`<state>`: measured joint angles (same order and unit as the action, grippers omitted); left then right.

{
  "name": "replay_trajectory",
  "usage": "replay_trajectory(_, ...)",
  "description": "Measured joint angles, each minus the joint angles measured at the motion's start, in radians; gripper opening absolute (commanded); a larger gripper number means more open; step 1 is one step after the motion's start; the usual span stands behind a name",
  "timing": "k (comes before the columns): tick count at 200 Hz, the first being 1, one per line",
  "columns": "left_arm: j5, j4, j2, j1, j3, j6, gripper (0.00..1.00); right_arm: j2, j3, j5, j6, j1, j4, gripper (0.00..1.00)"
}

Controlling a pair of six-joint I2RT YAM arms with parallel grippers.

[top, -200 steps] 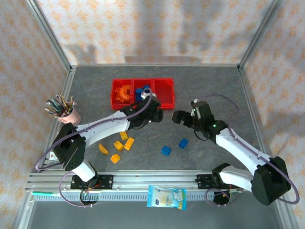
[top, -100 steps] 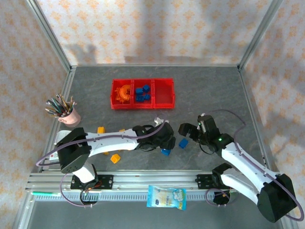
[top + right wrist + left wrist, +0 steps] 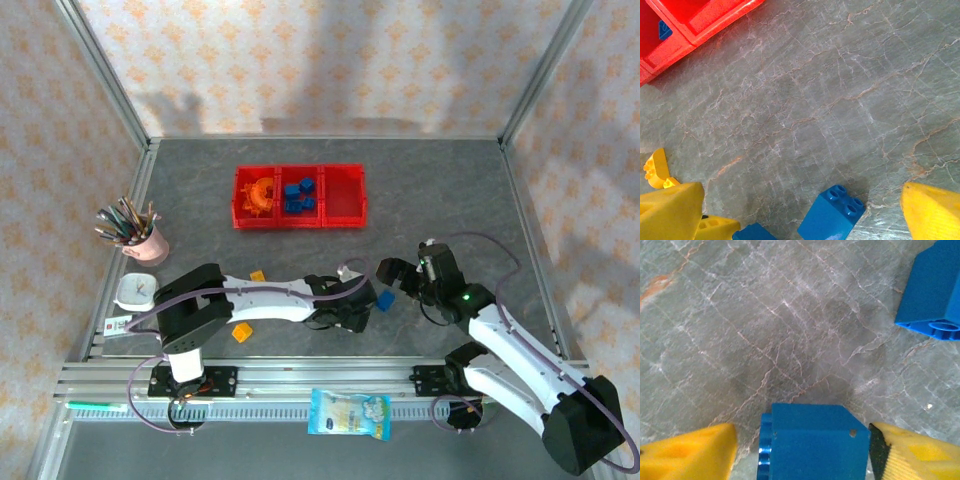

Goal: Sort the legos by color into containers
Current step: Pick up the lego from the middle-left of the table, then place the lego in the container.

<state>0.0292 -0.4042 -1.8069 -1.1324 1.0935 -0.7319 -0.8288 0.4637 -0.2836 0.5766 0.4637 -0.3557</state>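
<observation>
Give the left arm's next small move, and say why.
Probably close the left fingers on the blue brick. It sits on the table between them with a gap showing beside one finger, so it looks ungripped. Lifting comes after.

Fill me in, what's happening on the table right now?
Lego sorting into the red bins is under way. The left gripper has its open fingers straddling a blue brick, not visibly clamped. The right gripper hovers wide open above a second blue brick. The left bin holds orange pieces, the middle one blue cubes; five yellow bricks lie outside the bins.
</observation>
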Motion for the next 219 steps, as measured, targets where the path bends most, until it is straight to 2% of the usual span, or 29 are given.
replay_trajectory(69,-0.005,0.005,-0.015,0.000,0.000,-0.002,0.40,0.000,-0.003,0.000,-0.001,0.000,0.000,1.00)
replay_trajectory(135,-0.060,-0.013,0.078,0.016,-0.010,0.000,0.35,-0.002,-0.001,-0.055,-0.007,0.000,0.032,1.00)
replay_trajectory(173,-0.129,-0.029,0.182,0.141,-0.002,0.035,0.35,-0.028,0.047,-0.127,-0.042,0.000,0.103,1.00)
replay_trajectory(219,-0.192,-0.034,0.166,0.351,0.148,0.154,0.34,-0.134,0.142,-0.193,-0.084,0.000,0.227,1.00)
